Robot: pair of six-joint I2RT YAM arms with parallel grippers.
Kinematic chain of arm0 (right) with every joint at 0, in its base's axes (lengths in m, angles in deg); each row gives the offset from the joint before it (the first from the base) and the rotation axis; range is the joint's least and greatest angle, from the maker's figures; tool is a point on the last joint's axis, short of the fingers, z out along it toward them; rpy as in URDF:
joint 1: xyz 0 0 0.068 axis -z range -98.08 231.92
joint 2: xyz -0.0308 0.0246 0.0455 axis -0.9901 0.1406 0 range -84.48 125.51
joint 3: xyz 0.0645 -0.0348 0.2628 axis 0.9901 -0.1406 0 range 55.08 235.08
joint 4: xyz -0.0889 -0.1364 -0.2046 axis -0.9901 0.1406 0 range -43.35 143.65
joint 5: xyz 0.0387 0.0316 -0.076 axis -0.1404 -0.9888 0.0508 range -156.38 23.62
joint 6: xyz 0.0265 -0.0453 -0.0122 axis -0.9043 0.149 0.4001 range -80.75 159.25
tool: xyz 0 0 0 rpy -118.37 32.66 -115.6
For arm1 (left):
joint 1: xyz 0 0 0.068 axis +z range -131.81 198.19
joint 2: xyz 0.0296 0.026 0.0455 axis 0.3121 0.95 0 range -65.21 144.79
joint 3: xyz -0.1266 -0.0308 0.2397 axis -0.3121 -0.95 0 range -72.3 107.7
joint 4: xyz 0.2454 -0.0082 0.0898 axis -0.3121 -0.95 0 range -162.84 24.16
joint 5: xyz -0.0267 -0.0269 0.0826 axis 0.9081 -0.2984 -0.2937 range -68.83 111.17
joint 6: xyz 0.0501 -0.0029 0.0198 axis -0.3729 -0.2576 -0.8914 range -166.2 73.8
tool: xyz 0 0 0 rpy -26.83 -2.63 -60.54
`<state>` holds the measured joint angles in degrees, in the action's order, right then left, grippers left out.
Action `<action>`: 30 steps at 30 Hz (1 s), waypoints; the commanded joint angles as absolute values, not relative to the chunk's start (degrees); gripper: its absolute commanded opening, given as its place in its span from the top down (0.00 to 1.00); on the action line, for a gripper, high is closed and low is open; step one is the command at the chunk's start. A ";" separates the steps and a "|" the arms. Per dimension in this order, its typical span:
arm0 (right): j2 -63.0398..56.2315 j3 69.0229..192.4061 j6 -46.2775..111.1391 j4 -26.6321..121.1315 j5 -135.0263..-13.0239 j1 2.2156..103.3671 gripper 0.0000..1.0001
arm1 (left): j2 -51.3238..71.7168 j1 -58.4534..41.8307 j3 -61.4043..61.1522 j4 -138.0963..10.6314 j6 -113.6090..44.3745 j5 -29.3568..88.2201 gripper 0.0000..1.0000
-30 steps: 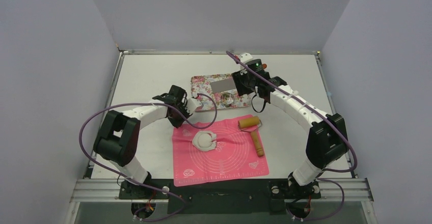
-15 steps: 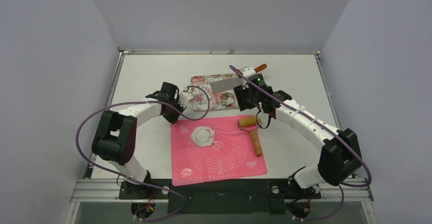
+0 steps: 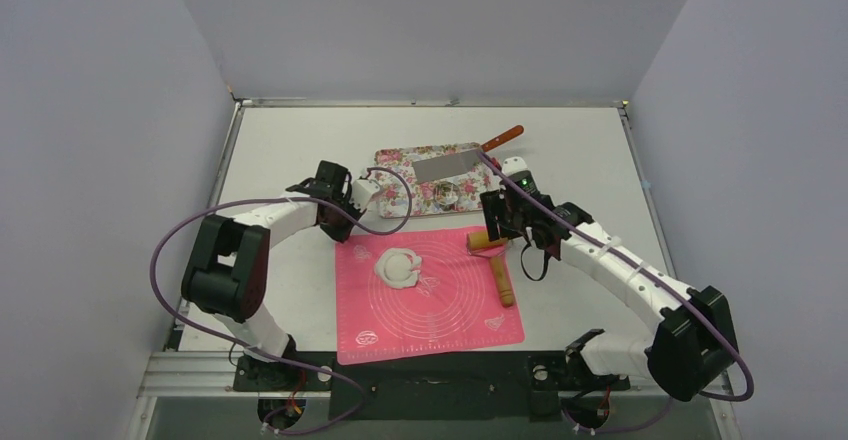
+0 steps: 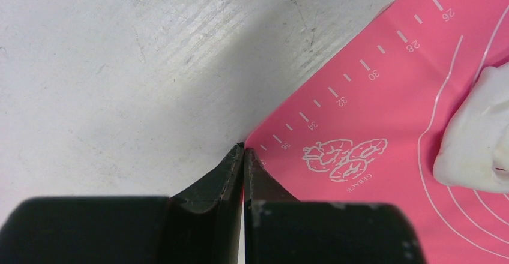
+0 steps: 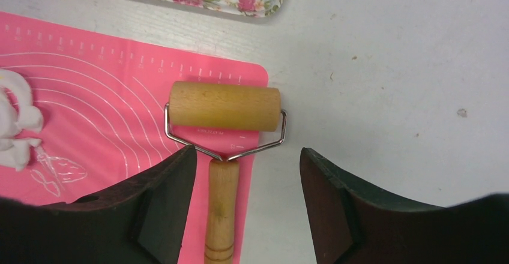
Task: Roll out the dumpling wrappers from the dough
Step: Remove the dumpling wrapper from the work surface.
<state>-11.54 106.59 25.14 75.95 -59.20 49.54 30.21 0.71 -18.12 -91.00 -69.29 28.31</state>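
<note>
Right wrist view: right gripper [image 5: 248,156], wide apart, empty, above wooden handled roller [image 5: 223,106]. Left gripper [image 4: 243,151], pressed closed, holding pink silicone mat [image 4: 372,114] corner; soft white dough lump [image 4: 477,141] nearby.

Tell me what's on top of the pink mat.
The dough sits on the pink mat; the roller lies partly over its right edge. What is under both is covered.

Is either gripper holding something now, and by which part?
Right gripper: open above the rolling pin, holding nothing. Left gripper: shut and holding the mat by its corner.
</note>
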 commanded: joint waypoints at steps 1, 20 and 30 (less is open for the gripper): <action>-14.64 111.26 27.94 74.47 -60.95 48.52 0.39 | 31.71 1.31 -15.10 -87.43 -68.92 27.39 1.00; 23.59 145.14 25.26 73.82 -67.80 51.97 0.38 | 25.50 1.31 -15.57 -90.60 -69.89 31.45 1.00; 30.46 147.31 26.71 78.68 -67.96 51.61 0.49 | 25.30 1.31 -15.53 -94.39 -71.52 31.95 1.00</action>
<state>30.76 145.80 25.09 76.87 -68.32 51.88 27.04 0.74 -17.07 -93.06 -70.12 30.58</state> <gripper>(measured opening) 0.520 0.004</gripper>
